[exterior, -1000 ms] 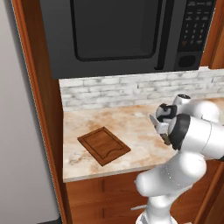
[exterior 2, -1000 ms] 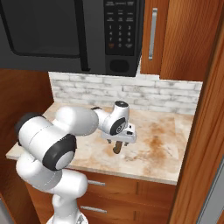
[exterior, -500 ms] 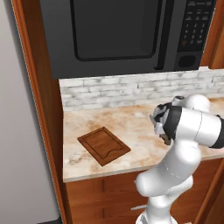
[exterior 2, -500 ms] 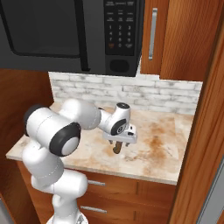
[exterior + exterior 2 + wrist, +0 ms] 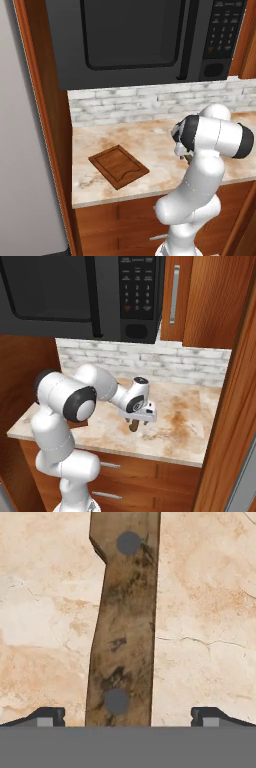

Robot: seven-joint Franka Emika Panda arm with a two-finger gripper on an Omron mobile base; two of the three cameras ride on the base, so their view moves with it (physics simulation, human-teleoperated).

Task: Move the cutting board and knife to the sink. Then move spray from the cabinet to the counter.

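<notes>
The knife's brown wooden handle [image 5: 125, 627] lies on the counter [image 5: 45, 612] and runs up the middle of the hand view, between my two fingertips [image 5: 47, 716]. My gripper [image 5: 129, 717] is open, straddling the handle from just above. In the right base view the gripper [image 5: 137, 418] hangs low over the counter [image 5: 185, 421] with the handle's end [image 5: 133, 426] showing under it. The dark brown cutting board [image 5: 119, 166] lies flat to the left, well apart from the gripper [image 5: 186, 152]. The cabinet [image 5: 210, 301] at upper right has its door shut. Sink and spray are out of view.
A black microwave [image 5: 140, 40] hangs above the counter [image 5: 140, 140], in front of a grey brick backsplash [image 5: 150, 102]. A tall wooden panel [image 5: 40, 125] bounds the counter's left end, and another wooden wall [image 5: 235, 421] stands at its right.
The arm's elbow has swung inward while the hand stayed over the knife handle and sank slightly. The jaws have stayed open.
</notes>
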